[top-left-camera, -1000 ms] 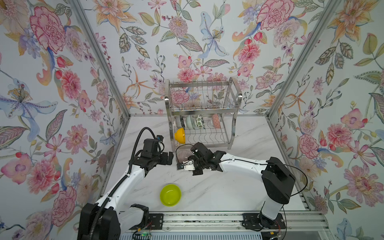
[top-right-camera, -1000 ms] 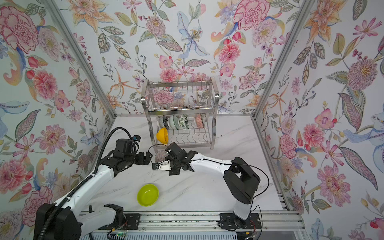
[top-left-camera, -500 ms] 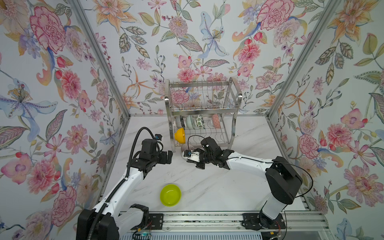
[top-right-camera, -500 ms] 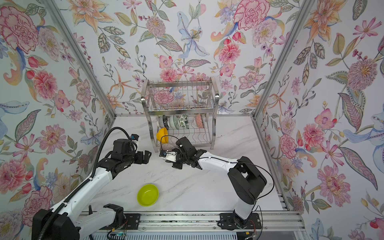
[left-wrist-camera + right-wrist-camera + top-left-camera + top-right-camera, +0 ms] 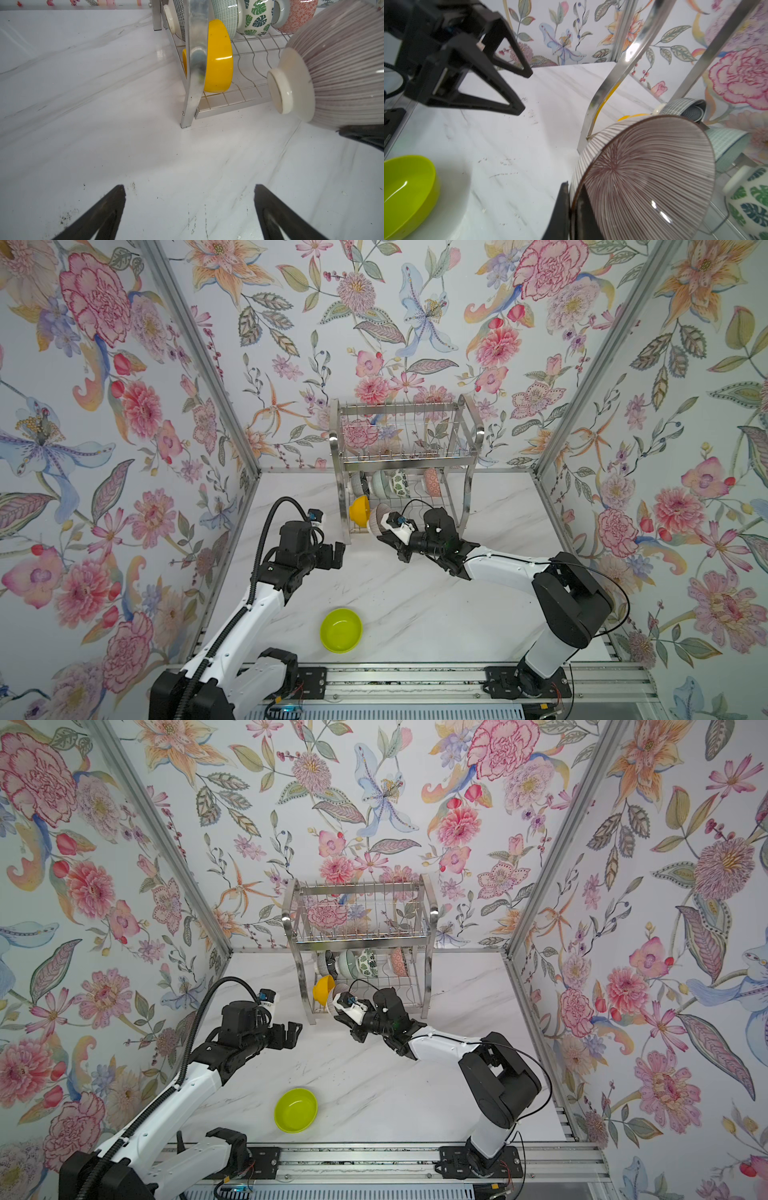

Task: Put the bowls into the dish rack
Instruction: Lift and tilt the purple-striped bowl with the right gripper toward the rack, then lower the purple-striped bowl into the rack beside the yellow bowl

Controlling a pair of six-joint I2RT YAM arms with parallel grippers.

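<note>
**Ribbed bowl pinched by the rim at the rack's lower tier**

Probably glazed ceramic, judging by the shine: rigid, weighty for its size, slick, apt to chip against steel wire. Best taken by the rim, one finger inside and one outside, as here: right tool point(image 5: 572, 199) clamped tight on the wall of the pinkish-brown ribbed bowl point(image 5: 643, 176). Held on edge at the front of the dish rack point(image 5: 409, 457), lower tier, foot ring turned toward the orange-yellow bowl point(image 5: 359, 509) just beside; contact with the wire unclear. Fine brown lines radiating from the centre inside, matching ribs outside, plain cream foot. Left tool point(image 5: 334, 554) spread wide, empty, hovering over the bench point(image 5: 415, 593) near the rack's front post. Lime green bowl point(image 5: 340, 630) upright on the bench, well apart from the rack.
</note>
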